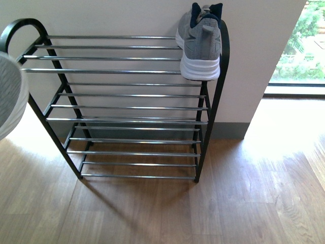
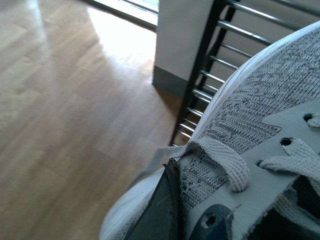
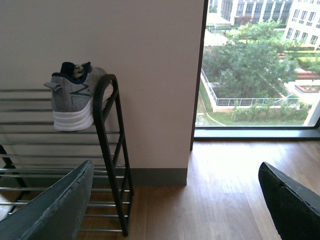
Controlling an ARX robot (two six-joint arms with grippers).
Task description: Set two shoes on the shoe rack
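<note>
Well, grey knit sneaker, white laces.

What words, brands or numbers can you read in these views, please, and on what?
None readable. The sneaker on the shoe rack shows only dark stripes on its side, no letters. The second sneaker, close in the left wrist view, shows plain knit, no print.

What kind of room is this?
Probably a home hallway or entryway: a shoe rack with a sneaker on it stands against the wall, on a wood floor, beside a tall window looking out on trees.
</note>
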